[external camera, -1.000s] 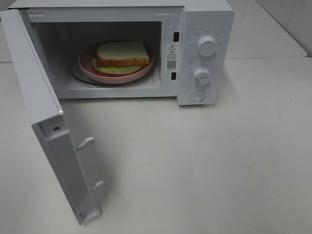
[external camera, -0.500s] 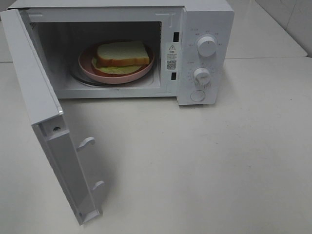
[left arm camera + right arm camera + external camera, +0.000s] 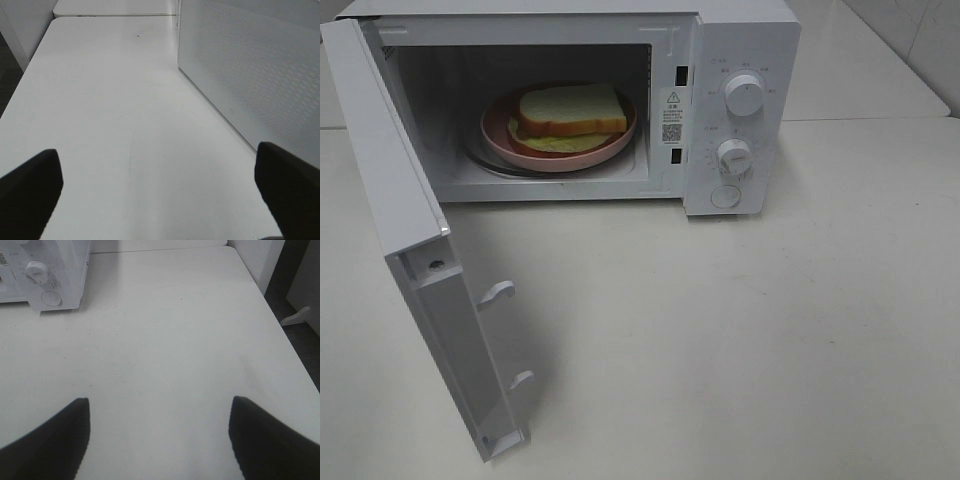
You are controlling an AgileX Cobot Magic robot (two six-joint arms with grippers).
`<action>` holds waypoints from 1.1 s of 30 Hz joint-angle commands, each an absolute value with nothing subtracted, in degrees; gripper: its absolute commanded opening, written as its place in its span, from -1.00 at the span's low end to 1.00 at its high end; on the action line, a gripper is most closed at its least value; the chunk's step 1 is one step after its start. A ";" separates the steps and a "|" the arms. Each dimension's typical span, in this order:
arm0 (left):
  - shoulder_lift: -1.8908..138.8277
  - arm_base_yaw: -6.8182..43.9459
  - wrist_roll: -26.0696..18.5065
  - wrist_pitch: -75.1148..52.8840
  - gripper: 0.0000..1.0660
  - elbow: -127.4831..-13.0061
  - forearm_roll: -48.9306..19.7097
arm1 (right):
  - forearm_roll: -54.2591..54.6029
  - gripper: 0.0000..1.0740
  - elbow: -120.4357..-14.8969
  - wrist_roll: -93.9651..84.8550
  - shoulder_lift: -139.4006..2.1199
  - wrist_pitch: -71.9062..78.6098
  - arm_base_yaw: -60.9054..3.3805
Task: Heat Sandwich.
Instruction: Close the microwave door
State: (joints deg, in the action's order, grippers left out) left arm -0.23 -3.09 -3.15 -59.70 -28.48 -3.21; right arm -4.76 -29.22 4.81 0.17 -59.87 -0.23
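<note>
The sandwich (image 3: 570,112) is seen on a pink plate (image 3: 496,140) inside the white microwave (image 3: 745,45), whose door (image 3: 405,250) is swung wide open. The left gripper (image 3: 157,155) and right gripper (image 3: 160,402) are spread wide above the white table (image 3: 770,330), with nothing grasped.

Wide white table (image 3: 165,330) here; right gripper (image 3: 159,400) hangs over it, jaws well apart, nothing btwn them. Well ahead stands the microwave (image 3: 60,270) w/ knob (image 3: 38,271) and round button (image 3: 50,298). Dark floor (image 3: 300,355) past the table's side edge.
</note>
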 commanded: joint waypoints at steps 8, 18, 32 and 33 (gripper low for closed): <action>-1.43 -3.15 -3.27 -59.36 0.86 -28.30 -3.21 | -4.87 0.38 -28.99 4.30 1.78 -59.42 -1.43; -1.43 -3.15 -3.27 -59.36 0.86 -28.30 -3.32 | -4.87 0.38 -28.99 4.30 1.78 -59.42 -1.43; 1.38 -3.15 -2.98 -56.49 0.74 -30.02 -3.27 | -4.87 0.38 -28.99 4.35 1.78 -59.42 -1.43; 1.38 -3.15 -2.98 -56.49 0.74 -30.02 -3.27 | -4.87 0.38 -28.99 4.35 1.78 -59.42 -1.43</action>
